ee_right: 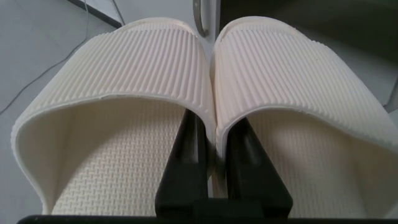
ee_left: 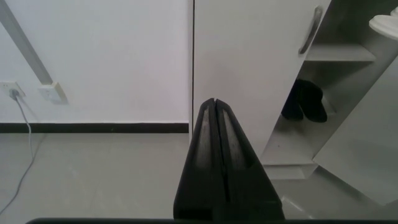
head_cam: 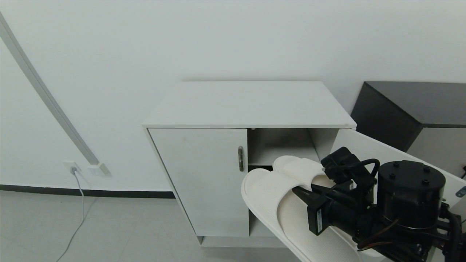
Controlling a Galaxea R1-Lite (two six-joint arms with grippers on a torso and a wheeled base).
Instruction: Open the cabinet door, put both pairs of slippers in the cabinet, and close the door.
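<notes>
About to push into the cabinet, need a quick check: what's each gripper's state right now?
Left gripper: shut, holding nothing.
Right gripper: shut on the cream slippers, pinching their inner sides together.

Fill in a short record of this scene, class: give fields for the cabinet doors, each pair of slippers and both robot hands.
Cabinet: white, two doors
Left door: shut
Right door: swung open
Dark slippers: inside, below the shelf
White slippers: held side by side in front of the opening
Right hand: shut on the white slippers' inner walls
Left hand: shut, holding nothing
</notes>
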